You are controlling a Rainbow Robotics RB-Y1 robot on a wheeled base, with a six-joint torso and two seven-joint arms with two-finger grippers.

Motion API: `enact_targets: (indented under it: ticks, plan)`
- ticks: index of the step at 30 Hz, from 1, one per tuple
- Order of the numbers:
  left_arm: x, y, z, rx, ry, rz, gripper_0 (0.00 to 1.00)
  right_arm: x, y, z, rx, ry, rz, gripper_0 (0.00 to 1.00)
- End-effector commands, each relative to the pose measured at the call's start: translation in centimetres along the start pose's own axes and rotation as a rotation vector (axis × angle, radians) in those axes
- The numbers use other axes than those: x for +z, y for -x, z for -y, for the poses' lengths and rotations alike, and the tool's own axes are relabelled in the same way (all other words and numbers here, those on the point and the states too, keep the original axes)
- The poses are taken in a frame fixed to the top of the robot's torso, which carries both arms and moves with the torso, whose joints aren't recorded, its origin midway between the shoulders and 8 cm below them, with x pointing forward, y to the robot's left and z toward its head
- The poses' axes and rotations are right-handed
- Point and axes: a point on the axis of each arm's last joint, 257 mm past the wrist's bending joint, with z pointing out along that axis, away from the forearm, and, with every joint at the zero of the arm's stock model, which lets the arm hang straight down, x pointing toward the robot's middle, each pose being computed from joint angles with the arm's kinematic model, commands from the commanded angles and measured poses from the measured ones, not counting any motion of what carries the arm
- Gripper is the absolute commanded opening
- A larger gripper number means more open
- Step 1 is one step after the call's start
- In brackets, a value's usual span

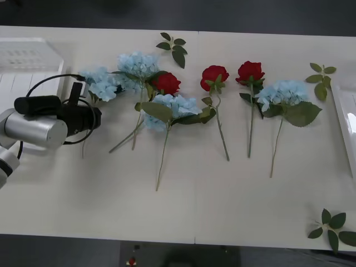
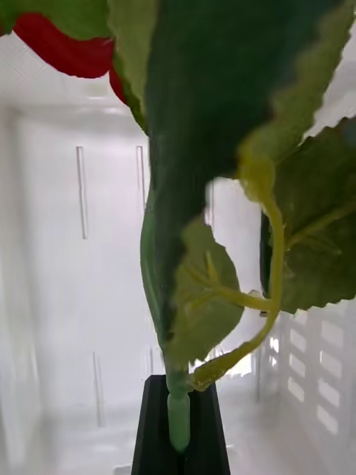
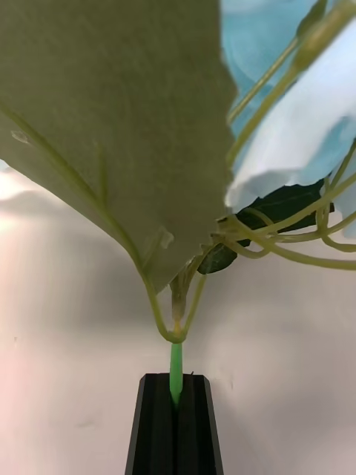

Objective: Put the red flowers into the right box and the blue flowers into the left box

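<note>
My left gripper is shut on the thin green stem of a blue flower, held just above the table. In the front view that left gripper is at the table's left, below the pale blue cluster and near the left box. My right gripper is shut on the stem of a red flower, over the white slotted floor of the right box, whose edge shows at the far right. On the table lie three red flowers and further blue flowers.
Loose green leaf sprigs lie at the back centre, the back right and the front right corner. The flowers' stems point toward the table's front edge. Bare tabletop runs along the front.
</note>
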Motion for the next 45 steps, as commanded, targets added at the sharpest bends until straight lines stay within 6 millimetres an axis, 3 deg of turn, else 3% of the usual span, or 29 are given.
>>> enact_targets:
  ticks: [1, 6, 9, 17, 19, 20, 21, 22, 29, 34, 40, 45]
  plan:
    - [-1.7, 3.1, -0.9, -0.022, 0.006, 0.01, 0.0, 0.9, 0.9, 0.9, -0.013, -0.046, 0.03, 0.0]
    - [-3.1, 4.0, -0.9, -0.033, -0.003, -0.036, 0.0, 2.6, -0.5, 1.7, -0.026, -0.094, 0.005, 0.0]
    - [-4.8, 5.3, -0.8, -0.053, -0.016, -0.056, 0.0, 3.3, -1.5, 3.3, -0.041, -0.144, -0.004, 0.0]
    - [-8.8, 8.4, -0.7, -0.073, -0.046, -0.021, 0.0, 3.8, -1.6, 3.8, -0.104, -0.193, -0.016, 0.0]
    - [-10.0, 8.9, -0.9, -0.073, -0.047, -0.024, 0.0, 3.9, -1.5, 3.6, -0.101, -0.188, -0.011, 0.2]
    - [-11.3, 9.3, -1.0, -0.074, -0.048, -0.025, 0.0, 3.9, -1.1, 3.5, -0.094, -0.187, 0.004, 0.61]
    - [-11.8, 9.5, -1.1, -0.071, -0.047, -0.027, 0.0, 3.9, -1.1, 3.5, -0.094, -0.187, 0.008, 0.76]
    - [-12.8, 9.7, -1.3, -0.072, -0.046, -0.033, 0.0, 3.9, -0.9, 3.4, -0.095, -0.185, 0.014, 0.85]
    - [-18.6, 10.5, -2.7, -0.077, -0.034, -0.077, 0.0, 3.9, -0.5, 2.7, -0.082, -0.16, 0.027, 0.86]
    - [-22.0, 11.3, -3.8, -0.097, -0.038, -0.071, 0.0, 3.5, 0.2, 0.4, -0.061, -0.081, 0.027, 0.86]
    - [-25.0, 13.8, -6.3, -0.146, -0.036, 0.019, 0.0, 0.0, 1.4, -2.9, -0.055, 0.042, -0.015, 0.86]
    - [-26.0, 15.4, -9.1, -0.136, 0.047, 0.075, 0.0, -4.2, 3.1, -5.5, -0.112, 0.099, -0.038, 0.86]
